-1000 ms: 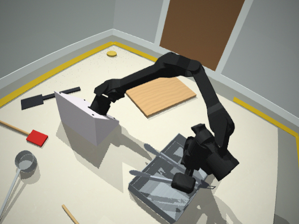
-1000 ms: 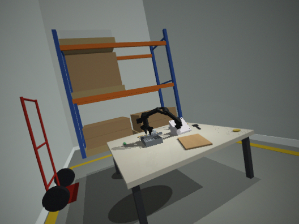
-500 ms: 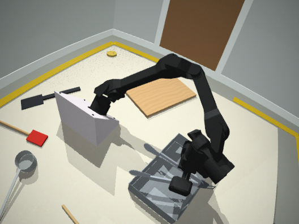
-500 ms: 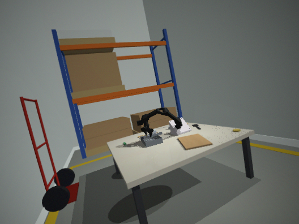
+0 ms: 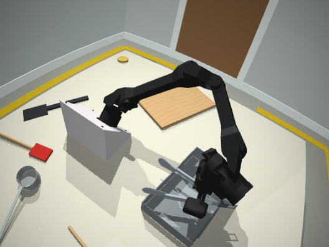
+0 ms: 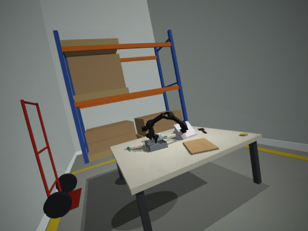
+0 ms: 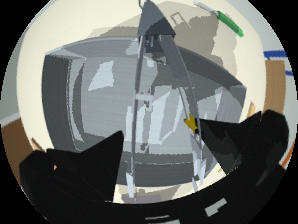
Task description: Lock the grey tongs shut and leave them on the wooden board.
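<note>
The grey tongs [image 5: 162, 193] [image 7: 139, 96] lie open in a V across the grey roasting tin [image 5: 149, 209] [image 7: 60, 90] [image 6: 157, 146], tips sticking out past its left rim. My gripper [image 5: 199, 199] [image 7: 159, 128] [image 6: 156, 139] is open and empty, pointing down low over the tin. In the wrist view both tong arms run between my two fingers, with the hinge at the far end. I cannot tell whether the fingers touch the arms. The wooden board [image 5: 177, 106] [image 6: 200, 146] lies bare, beyond the tin and near the arm's elbow.
The arm stands on a white wedge mount [image 5: 90, 128]. Left of it lie a black spatula [image 5: 37, 110], a red spatula [image 5: 41, 151] and a ladle [image 5: 28, 178]. A yellow disc [image 5: 123, 58] lies at the far corner. A small green object [image 7: 229, 23] lies beyond the tin.
</note>
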Controlling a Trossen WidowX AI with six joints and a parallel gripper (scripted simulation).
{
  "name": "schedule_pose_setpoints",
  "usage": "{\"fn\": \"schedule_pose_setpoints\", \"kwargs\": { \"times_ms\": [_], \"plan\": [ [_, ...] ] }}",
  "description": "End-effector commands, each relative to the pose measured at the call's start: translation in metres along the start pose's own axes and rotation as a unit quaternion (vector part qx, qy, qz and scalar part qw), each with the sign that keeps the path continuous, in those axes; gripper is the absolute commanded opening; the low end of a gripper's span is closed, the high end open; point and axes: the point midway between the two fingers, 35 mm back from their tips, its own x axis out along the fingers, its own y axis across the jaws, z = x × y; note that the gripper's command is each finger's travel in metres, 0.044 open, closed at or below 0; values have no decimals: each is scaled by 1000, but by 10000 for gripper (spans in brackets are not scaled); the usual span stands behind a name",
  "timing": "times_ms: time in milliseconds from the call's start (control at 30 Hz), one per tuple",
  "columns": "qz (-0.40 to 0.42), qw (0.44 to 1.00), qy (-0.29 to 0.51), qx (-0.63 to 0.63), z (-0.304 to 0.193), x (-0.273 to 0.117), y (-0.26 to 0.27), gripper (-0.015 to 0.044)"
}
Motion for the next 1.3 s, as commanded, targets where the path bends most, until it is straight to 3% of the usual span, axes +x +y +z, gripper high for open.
{"fn": "schedule_pose_setpoints", "kwargs": {
  "times_ms": [0,100,200,1267],
  "plan": [
    [2,1000,-1,3,-1,6,0,440],
    [2,1000,-1,2,-1,9,1,440],
    [0,1000,0,0,-1,6,1,361],
    [0,1000,0,0,-1,6,1,148]
  ]
}}
